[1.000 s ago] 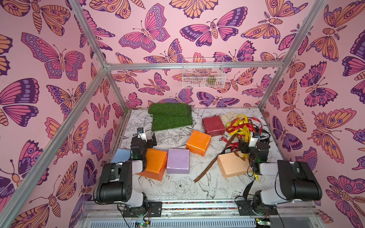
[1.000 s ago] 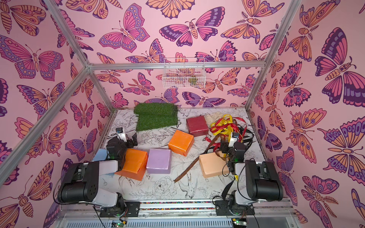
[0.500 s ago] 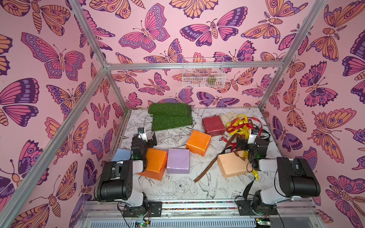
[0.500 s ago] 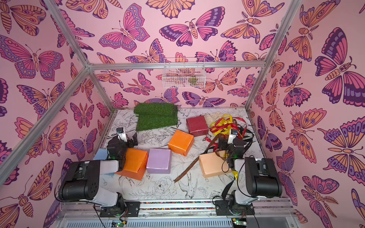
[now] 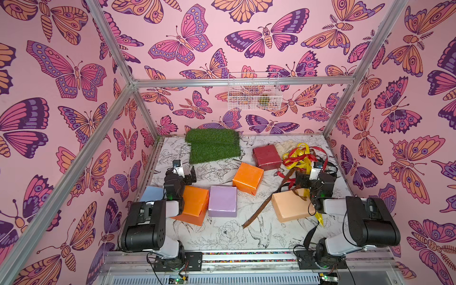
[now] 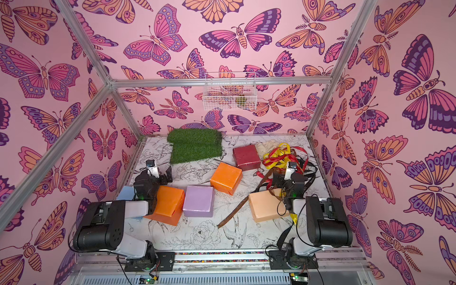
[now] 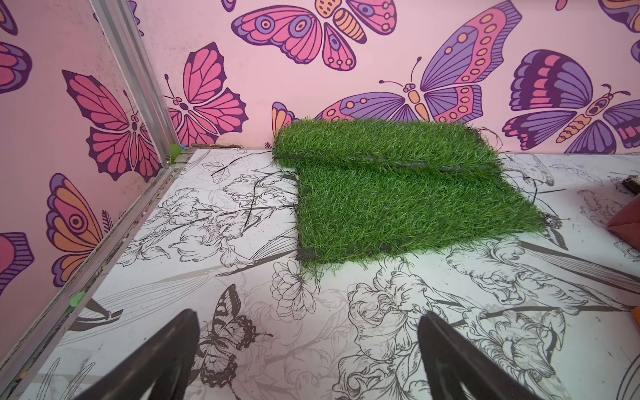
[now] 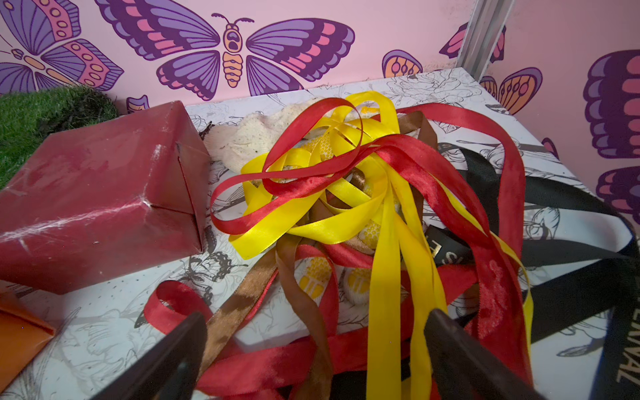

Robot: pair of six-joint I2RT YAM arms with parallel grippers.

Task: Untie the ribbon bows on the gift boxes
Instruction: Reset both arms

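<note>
Several gift boxes sit on the printed floor: dark red (image 5: 267, 157), two orange (image 5: 248, 178) (image 5: 193, 204), lilac (image 5: 222, 204), pale blue (image 5: 153, 193) and peach (image 5: 290, 206). Their visible faces carry no bow. The ribbons (image 8: 332, 194), red, yellow, brown and black, lie in a loose tangle at the back right. A brown ribbon (image 5: 261, 209) trails forward past the peach box. My right gripper (image 8: 316, 315) (image 5: 299, 176) is open over the tangle's near edge, with strands lying between its fingers. My left gripper (image 7: 310, 317) (image 5: 186, 175) is open over bare floor.
A folded green turf mat (image 7: 398, 201) lies against the back wall. A pale knitted glove (image 8: 249, 138) is partly buried under the ribbons. A white wire basket (image 5: 254, 91) hangs on the back wall. Pink butterfly walls enclose three sides.
My right gripper has moved a little toward the back, further over the ribbon tangle. The left arm and the boxes have not moved.
</note>
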